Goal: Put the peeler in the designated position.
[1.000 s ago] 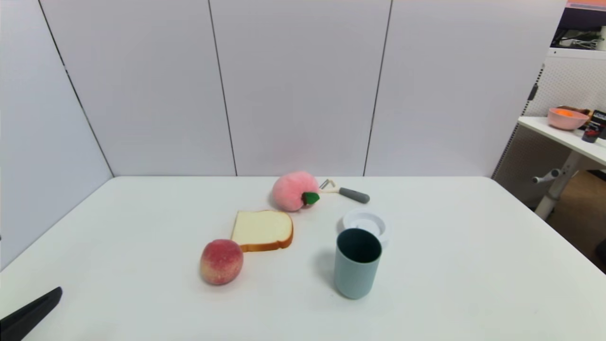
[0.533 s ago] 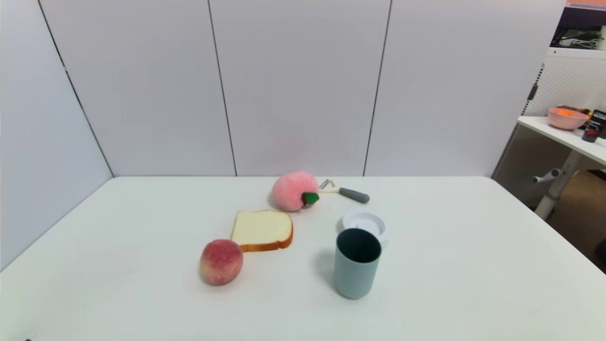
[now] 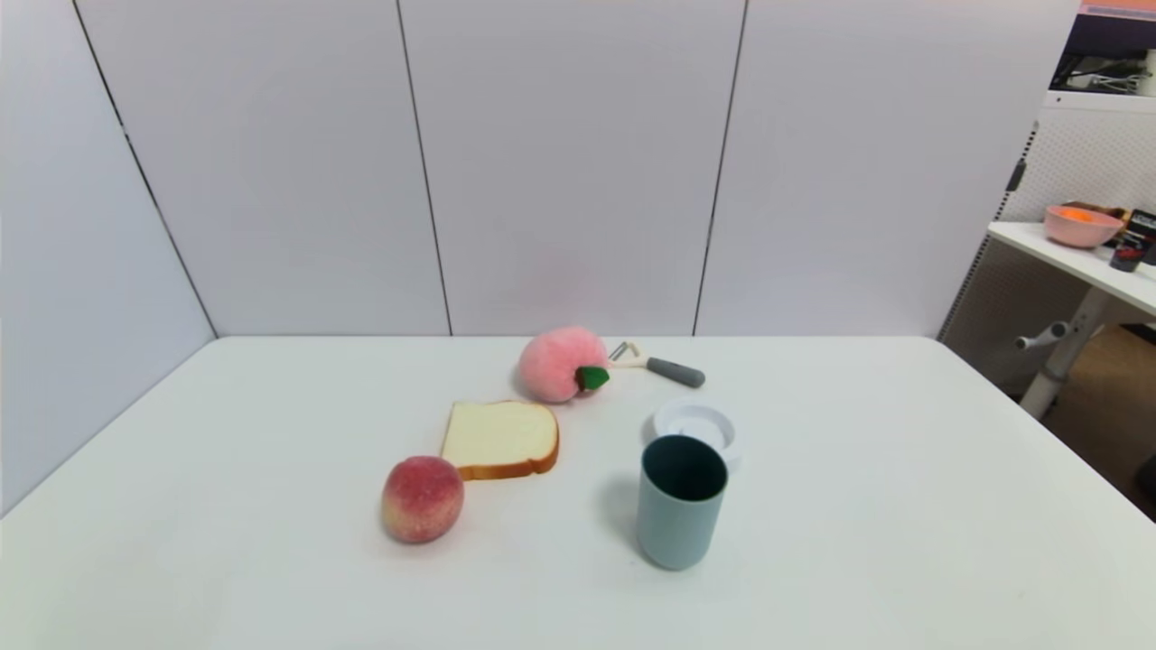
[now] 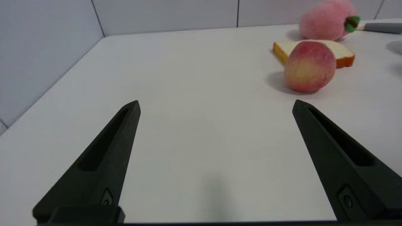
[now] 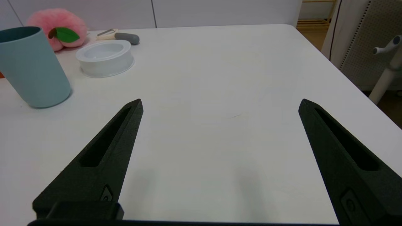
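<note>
While both arms are sitting low at the near edge, out of the head view, you are looking across a white table (image 3: 903, 506) where nothing is being held: the left gripper (image 4: 216, 105) is spread wide over bare tabletop, and the right gripper (image 5: 220, 103) is gaping just as wide and empty. Working down in size, the blue-green cup (image 3: 681, 501) is standing upright nearest you, the slice of bread (image 3: 499, 438) is lying flat with the peach (image 3: 422, 498) just beside it, and the fluffy pink peach (image 3: 562, 363) is sitting at the far side. The shallow white dish (image 3: 700, 424) is waiting behind the cup. The peeler (image 3: 657, 365) is lying flat farthest back, its forked head nearly touching the pink peach. Reaching over, you are risking tipping the cup, and the thin handle, once gripped, could be slipping from a shallow pinch.
</note>
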Tool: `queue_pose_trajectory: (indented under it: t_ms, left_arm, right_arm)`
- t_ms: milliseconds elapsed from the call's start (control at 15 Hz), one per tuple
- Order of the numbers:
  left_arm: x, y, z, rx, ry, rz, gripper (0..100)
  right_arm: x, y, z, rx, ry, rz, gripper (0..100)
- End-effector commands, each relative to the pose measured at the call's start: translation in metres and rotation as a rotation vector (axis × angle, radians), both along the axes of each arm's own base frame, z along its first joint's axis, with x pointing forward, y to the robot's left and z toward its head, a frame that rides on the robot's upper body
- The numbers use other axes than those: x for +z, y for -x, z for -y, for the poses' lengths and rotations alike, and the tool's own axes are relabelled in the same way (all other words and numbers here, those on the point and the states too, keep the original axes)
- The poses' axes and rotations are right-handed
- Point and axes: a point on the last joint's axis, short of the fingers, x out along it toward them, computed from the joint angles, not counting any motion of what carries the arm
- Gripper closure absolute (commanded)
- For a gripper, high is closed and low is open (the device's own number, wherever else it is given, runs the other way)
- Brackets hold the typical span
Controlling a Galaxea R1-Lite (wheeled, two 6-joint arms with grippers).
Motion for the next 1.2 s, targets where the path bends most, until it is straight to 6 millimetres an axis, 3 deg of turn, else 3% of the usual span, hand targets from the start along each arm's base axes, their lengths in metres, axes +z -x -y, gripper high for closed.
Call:
queue_pose_trajectory:
  t_ms: [67,1200]
  left_arm:
    - [-0.0042,-0.0005,-0.0003,0.013,0.044,-0.012,0]
    - [-0.0038,-0.0005,-0.0008,0.038,0.109,-0.008,0]
  right_arm:
    - [-0.0004,-0.0002,0.0,0.0,0.0,-0.003,0]
    - [-0.0004,-0.0002,0.0,0.0,-0.002,-0.003,0]
